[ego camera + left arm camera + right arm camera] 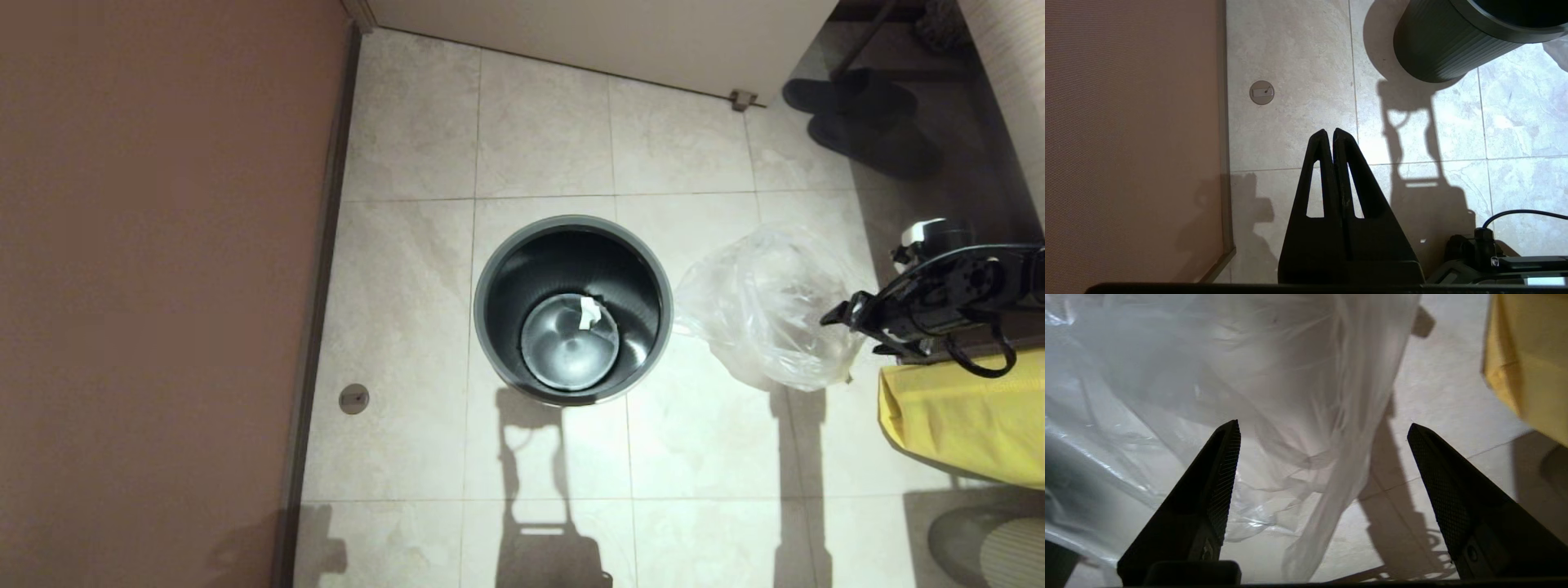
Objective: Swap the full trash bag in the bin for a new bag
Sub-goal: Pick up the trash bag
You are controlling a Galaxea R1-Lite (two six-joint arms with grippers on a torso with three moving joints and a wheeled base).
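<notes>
I see the bin (573,310) mid-frame unlined, the new bag (767,306) on the floor right of it, my right gripper (1323,433) spread wide, holding nothing, so lining remains.

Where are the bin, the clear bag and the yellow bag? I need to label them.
bin (488,269): head view, left rim.
clear bag (763,306): head view, crinkled middle.
yellow bag (963,420): head view, top face.

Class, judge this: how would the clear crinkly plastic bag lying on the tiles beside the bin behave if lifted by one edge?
The clear crinkly plastic bag is thin and creased, so probably floppy. It looks nearly empty, so likely very light. Its glossy film may slip.
</notes>
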